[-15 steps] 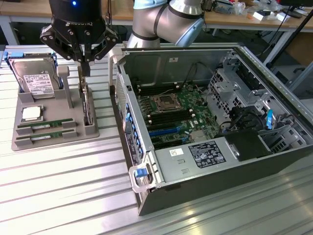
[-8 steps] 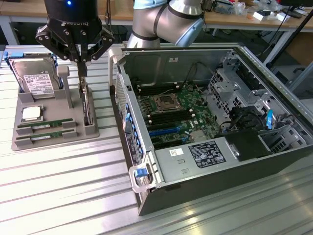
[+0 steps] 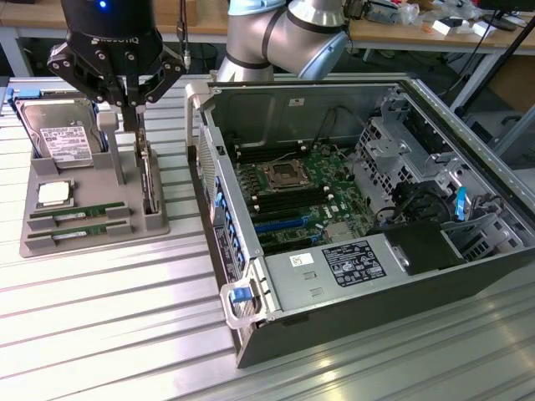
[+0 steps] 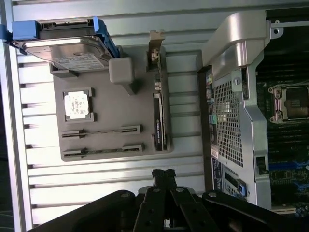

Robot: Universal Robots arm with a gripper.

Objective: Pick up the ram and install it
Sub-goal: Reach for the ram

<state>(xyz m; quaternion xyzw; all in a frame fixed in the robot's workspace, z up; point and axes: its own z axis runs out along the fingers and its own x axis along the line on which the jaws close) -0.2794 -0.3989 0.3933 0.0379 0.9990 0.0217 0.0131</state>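
Note:
Two ram sticks lie flat in slots at the front of the grey holder tray (image 3: 92, 180): one ram stick (image 3: 79, 214) and a second (image 3: 77, 231) just in front of it. In the wrist view they are thin strips, one ram stick (image 4: 101, 130) beside the other (image 4: 102, 149). My black gripper (image 3: 131, 107) hangs above the back of the tray, near a card standing on edge (image 3: 150, 180). Its fingers (image 4: 163, 175) are pressed together, shut with nothing between them, well apart from both sticks.
The tray also carries a silver hard drive (image 3: 60, 134) and a square processor chip (image 3: 53, 194). An open computer case (image 3: 251, 334) lies at the exterior view's right, its motherboard (image 3: 297, 188) with long memory slots exposed. The table is ribbed metal.

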